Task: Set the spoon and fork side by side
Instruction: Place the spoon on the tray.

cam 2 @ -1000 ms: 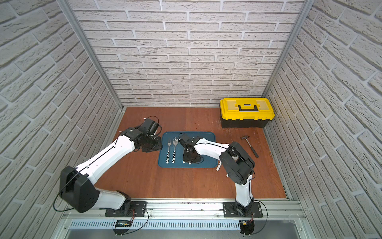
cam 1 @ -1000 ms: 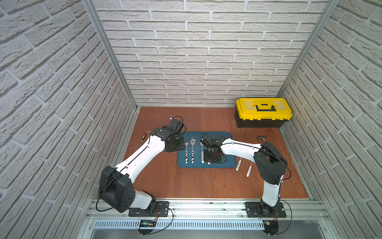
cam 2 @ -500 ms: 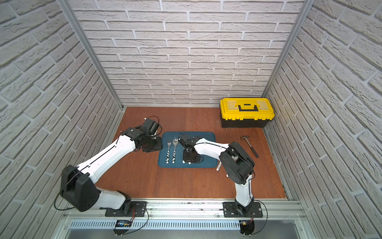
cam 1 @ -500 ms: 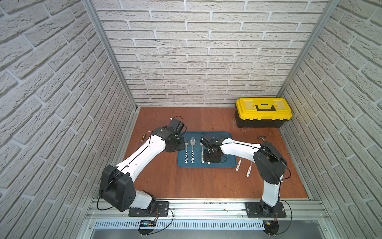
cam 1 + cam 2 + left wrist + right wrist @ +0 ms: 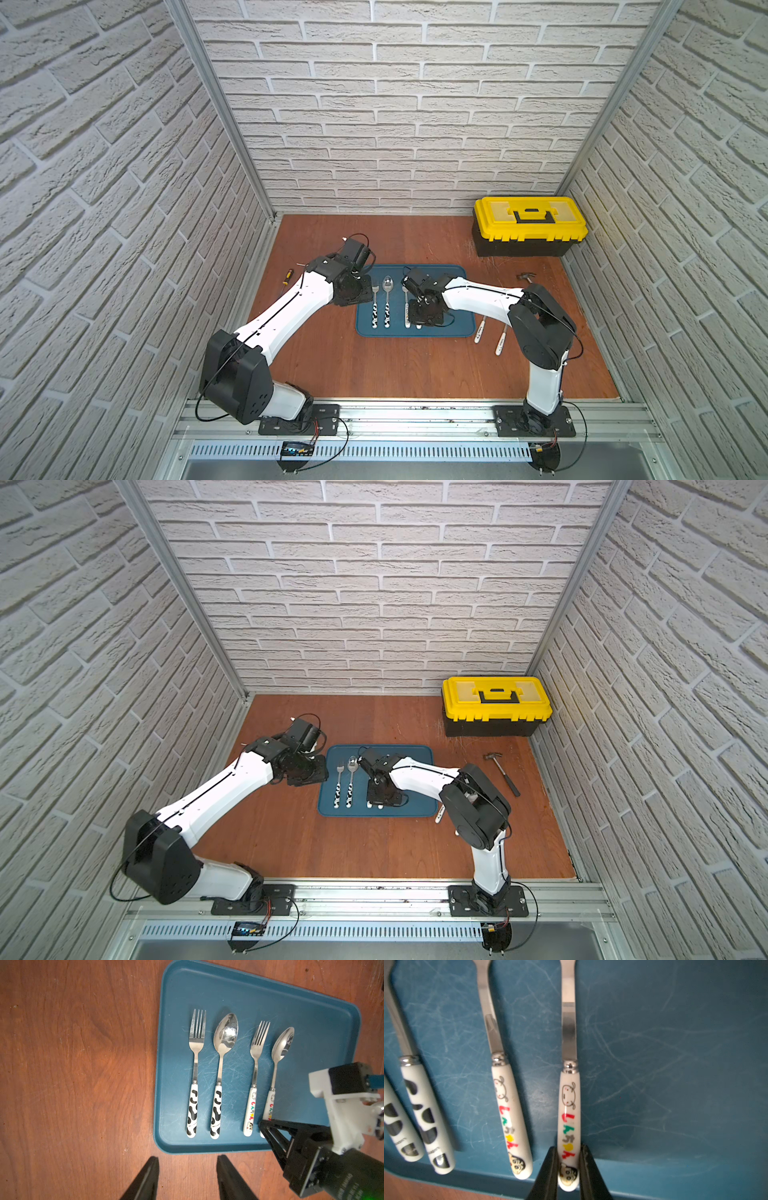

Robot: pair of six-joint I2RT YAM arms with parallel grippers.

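A blue tray [image 5: 311,1022] holds two pairs of cutlery, all lying parallel. A cow-patterned fork [image 5: 194,1076] and spoon [image 5: 220,1076] lie together. Beside them are a fork [image 5: 508,1115] and a spoon [image 5: 569,1105] with white handles and coloured lettering. My right gripper [image 5: 568,1148] is shut on the end of the lettered spoon's handle, at the tray's near rim. My left gripper [image 5: 188,1158] stands open over bare wood just outside the tray's edge, with nothing between its fingers.
A yellow and black toolbox [image 5: 528,226] stands at the back right. A hammer [image 5: 500,773] lies on the table to the right of the tray. Two white-handled utensils [image 5: 480,329] lie off the tray's right edge. A small screwdriver [image 5: 286,276] lies at the left.
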